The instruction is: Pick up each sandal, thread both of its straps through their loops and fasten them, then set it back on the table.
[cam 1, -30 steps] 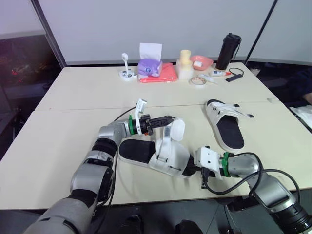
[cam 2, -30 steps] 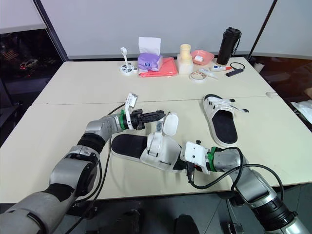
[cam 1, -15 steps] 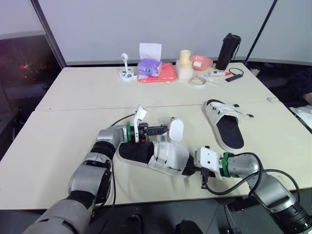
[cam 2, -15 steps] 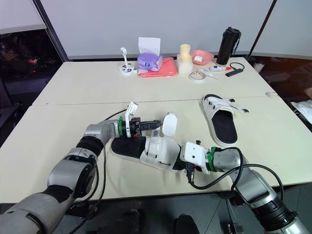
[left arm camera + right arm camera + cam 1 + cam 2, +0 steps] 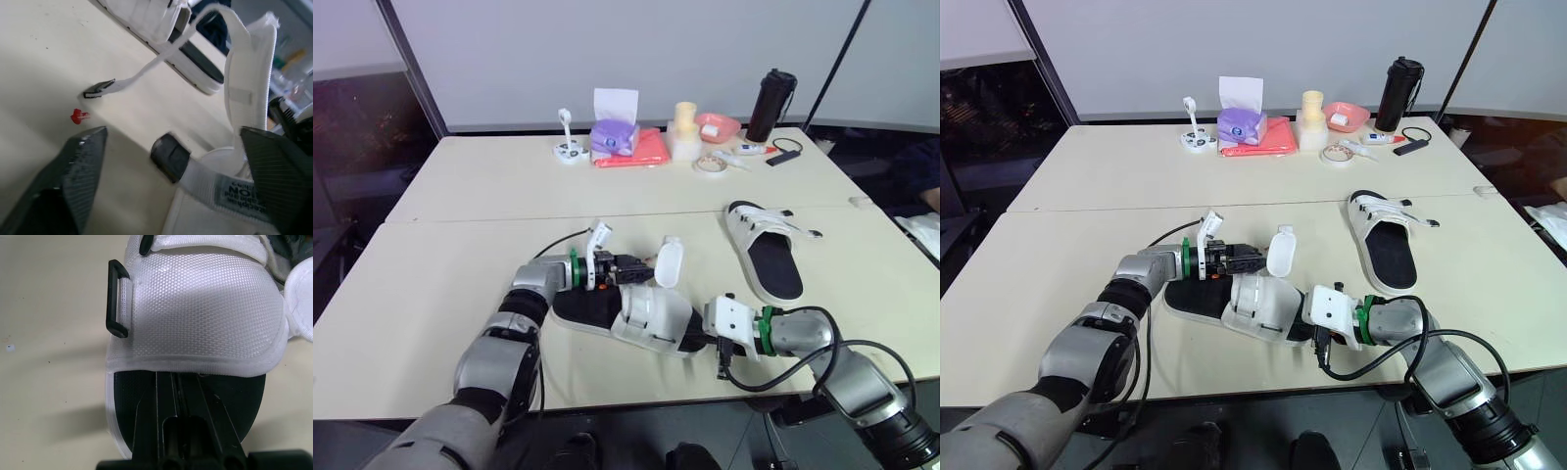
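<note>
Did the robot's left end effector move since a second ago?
Yes. The left end effector has sunk; the tissue box stayed put.

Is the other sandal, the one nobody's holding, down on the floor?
No, the other sandal lies flat on the table, to the right of the held sandal.

Black flask [image 5: 771,103], tissue box [image 5: 613,136], tape roll [image 5: 709,164]

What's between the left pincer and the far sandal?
The loose strap of the near sandal, then bare table; the left eye view shows it.
</note>
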`<action>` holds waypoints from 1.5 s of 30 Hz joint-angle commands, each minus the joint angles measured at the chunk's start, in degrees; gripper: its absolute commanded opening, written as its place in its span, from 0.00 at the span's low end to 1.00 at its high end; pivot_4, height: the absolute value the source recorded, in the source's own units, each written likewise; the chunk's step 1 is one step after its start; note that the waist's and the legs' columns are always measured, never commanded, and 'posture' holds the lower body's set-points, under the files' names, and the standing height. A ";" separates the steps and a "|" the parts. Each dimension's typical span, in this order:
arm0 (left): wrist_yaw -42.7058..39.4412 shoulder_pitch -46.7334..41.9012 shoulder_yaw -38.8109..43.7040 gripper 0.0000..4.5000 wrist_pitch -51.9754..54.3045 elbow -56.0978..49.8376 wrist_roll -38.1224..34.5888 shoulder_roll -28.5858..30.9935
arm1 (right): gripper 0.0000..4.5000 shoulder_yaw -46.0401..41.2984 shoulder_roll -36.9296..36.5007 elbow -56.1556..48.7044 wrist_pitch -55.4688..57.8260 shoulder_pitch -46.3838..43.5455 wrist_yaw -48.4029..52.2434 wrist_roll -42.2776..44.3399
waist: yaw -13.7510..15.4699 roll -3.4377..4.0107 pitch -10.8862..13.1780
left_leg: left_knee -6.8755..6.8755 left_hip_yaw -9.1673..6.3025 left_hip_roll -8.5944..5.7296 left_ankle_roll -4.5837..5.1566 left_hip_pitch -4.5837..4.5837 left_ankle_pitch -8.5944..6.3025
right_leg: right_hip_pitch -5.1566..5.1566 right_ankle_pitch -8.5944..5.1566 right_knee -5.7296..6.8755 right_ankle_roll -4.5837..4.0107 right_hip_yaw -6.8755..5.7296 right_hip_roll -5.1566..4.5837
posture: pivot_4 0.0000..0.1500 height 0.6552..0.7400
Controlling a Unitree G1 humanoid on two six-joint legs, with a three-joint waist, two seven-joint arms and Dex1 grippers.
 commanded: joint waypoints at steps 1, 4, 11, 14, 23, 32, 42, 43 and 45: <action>1.01 0.35 -1.38 0.99 -3.76 1.78 2.87 0.85 | 0.00 2.55 -0.63 1.69 1.36 1.81 1.46 -1.45 | -0.02 0.00 0.00 | 0.00 0.00 0.00 0.00 0.00 0.00 | 0.00 0.00 0.00 0.00 0.00 0.00 | 1.00 0.93; 2.34 -0.02 -2.55 0.99 -8.93 2.82 5.71 1.98 | 0.00 2.60 -0.50 1.76 1.40 1.70 1.38 -1.45 | -0.07 0.00 0.00 | 0.00 0.00 0.00 0.00 0.02 0.00 | 0.00 0.00 0.00 0.00 0.00 0.00 | 1.00 0.93; 3.63 -0.41 -4.32 0.99 -16.25 5.43 9.58 3.40 | 0.00 2.82 -0.42 2.13 1.18 1.37 1.42 -1.60 | -0.06 0.00 -0.02 | -0.01 0.01 0.01 0.00 0.09 0.00 | 0.06 0.00 0.00 0.00 0.00 0.00 | 1.00 0.93; 4.10 -0.98 -3.41 0.99 -17.00 6.19 9.52 3.25 | 0.00 2.90 -0.42 2.24 1.09 1.19 1.47 -1.59 | -0.07 0.00 -0.02 | -0.01 0.01 0.01 0.00 0.12 0.00 | 0.09 0.00 0.00 0.00 0.00 0.00 | 1.00 0.93; -3.38 -2.76 3.18 0.99 -6.29 -0.55 1.54 7.46 | 0.00 2.59 -0.77 0.83 1.77 1.25 1.51 -1.16 | -0.25 -0.03 0.00 | -0.01 0.01 0.01 0.00 0.07 0.00 | 0.00 -0.01 0.09 0.02 0.00 0.01 | 1.00 0.93; -15.66 7.70 -0.17 0.99 7.69 -23.63 -3.48 15.16 | 0.00 1.93 -0.35 -0.94 3.16 0.31 1.46 -0.24 | -0.09 -0.01 0.01 | -0.02 0.01 0.12 0.00 0.06 0.00 | -0.04 -0.02 0.14 0.01 0.02 0.01 | 1.00 0.93; -6.19 1.94 4.74 0.99 21.56 -24.84 -12.52 8.60 | 0.00 2.56 -0.15 -1.22 3.14 -0.40 1.12 -1.17 | -0.23 0.00 0.01 | 0.01 -0.01 0.14 -0.01 0.07 0.01 | -0.04 -0.02 0.18 0.00 0.01 0.01 | 1.00 0.93; -5.65 1.01 4.03 0.99 21.20 -23.49 -12.09 7.68 | 0.00 2.51 -0.15 -1.36 3.24 -0.42 1.05 -1.15 | -0.29 0.00 0.01 | 0.00 0.00 0.14 -0.01 0.07 0.01 | -0.06 -0.03 0.18 0.01 0.02 0.01 | 1.00 0.93; -5.06 -1.09 2.16 0.99 21.28 -19.95 -10.74 5.97 | 0.00 2.46 -0.14 -1.54 3.34 -0.46 0.85 -1.23 | -0.20 -0.01 0.01 | -0.03 0.02 0.09 -0.01 0.07 0.01 | -0.08 -0.03 0.18 0.01 0.02 0.01 | 1.00 0.93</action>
